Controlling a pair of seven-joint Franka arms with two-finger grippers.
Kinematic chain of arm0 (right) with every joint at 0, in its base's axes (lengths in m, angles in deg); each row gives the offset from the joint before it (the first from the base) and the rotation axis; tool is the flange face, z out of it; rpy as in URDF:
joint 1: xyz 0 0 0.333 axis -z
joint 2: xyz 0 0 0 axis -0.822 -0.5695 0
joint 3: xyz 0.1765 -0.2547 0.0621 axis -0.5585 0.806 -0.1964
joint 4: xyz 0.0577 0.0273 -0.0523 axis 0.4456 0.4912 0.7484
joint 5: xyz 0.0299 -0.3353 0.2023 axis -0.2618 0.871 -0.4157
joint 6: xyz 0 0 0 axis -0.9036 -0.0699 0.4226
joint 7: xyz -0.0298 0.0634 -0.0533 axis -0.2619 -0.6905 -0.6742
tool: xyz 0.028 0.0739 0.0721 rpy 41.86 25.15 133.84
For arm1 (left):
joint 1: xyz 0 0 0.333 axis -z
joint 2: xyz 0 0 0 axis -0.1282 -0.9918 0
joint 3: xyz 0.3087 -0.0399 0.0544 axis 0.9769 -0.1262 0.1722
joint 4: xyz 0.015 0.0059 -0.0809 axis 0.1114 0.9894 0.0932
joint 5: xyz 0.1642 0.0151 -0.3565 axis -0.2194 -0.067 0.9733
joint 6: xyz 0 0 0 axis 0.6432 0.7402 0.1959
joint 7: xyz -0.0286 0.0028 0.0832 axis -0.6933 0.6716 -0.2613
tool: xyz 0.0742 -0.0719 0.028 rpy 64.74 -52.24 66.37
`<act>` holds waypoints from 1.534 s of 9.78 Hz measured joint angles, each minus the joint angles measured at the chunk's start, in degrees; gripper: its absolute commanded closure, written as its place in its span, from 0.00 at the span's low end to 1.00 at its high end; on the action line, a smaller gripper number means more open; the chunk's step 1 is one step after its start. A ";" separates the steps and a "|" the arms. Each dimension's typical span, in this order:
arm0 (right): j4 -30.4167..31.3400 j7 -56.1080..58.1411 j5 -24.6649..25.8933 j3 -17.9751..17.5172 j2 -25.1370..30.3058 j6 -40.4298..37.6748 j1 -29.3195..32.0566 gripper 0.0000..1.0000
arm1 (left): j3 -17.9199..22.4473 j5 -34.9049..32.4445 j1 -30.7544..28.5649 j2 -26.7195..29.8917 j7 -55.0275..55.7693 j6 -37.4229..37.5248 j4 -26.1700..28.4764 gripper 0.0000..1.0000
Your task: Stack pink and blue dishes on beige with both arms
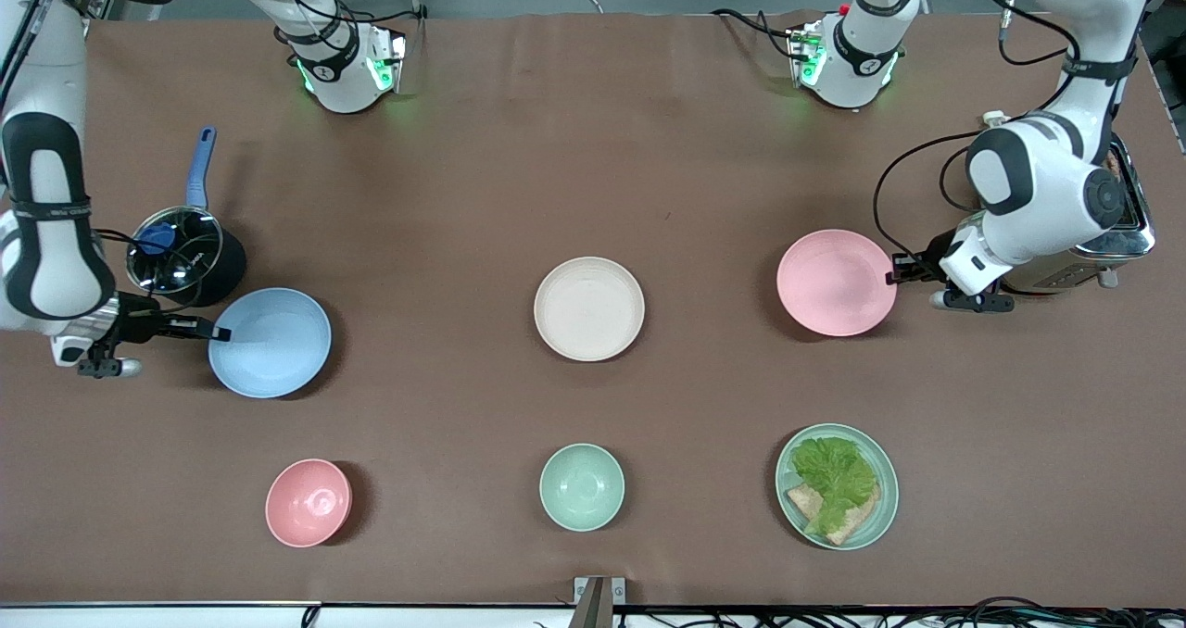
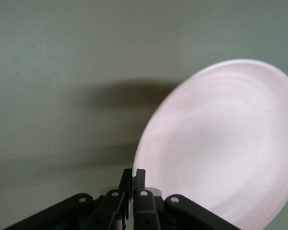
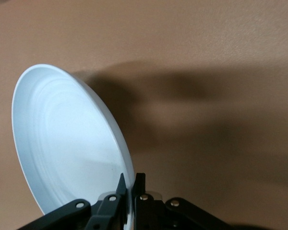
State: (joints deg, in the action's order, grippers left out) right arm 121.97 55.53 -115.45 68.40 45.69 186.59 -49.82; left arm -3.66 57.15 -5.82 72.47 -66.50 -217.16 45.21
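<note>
The beige plate point(image 1: 589, 308) lies at the table's middle with nothing on it. Toward the left arm's end is the pink plate point(image 1: 836, 282) point(image 2: 221, 143); my left gripper point(image 1: 895, 276) point(image 2: 134, 174) is shut on its rim, one finger above and one below. Its shadow on the cloth suggests the plate is slightly raised. Toward the right arm's end is the blue plate point(image 1: 270, 342) point(image 3: 67, 143); my right gripper point(image 1: 220, 333) point(image 3: 130, 181) is shut on its rim in the same way, and the plate is tilted off the cloth.
A dark pot point(image 1: 181, 257) with a glass lid and blue handle stands beside the blue plate. A toaster point(image 1: 1116, 230) sits under the left arm. Nearer the camera are a small pink bowl point(image 1: 309, 502), a mint bowl point(image 1: 581, 486) and a mint plate point(image 1: 880, 512) with lettuce and bread.
</note>
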 measured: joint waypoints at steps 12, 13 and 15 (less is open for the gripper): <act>-11.96 -50.95 11.38 -20.61 19.22 -20.76 -3.95 0.99 | -31.14 -22.29 7.77 -24.26 66.57 -20.57 -17.48 0.98; -9.60 -52.02 11.42 -22.68 18.96 -18.00 -4.08 0.99 | -31.61 -31.09 8.04 -25.40 75.37 -20.57 -18.34 0.95; -4.70 -53.47 11.43 -25.90 18.78 -12.92 -4.12 0.99 | -32.51 -43.79 8.50 -26.72 88.02 -20.57 -18.81 0.84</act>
State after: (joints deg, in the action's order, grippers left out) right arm 117.26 2.06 -104.02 42.50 64.47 173.68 -53.94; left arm -36.17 13.35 2.68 45.75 21.52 -237.73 26.40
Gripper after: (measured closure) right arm 0.925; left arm 0.938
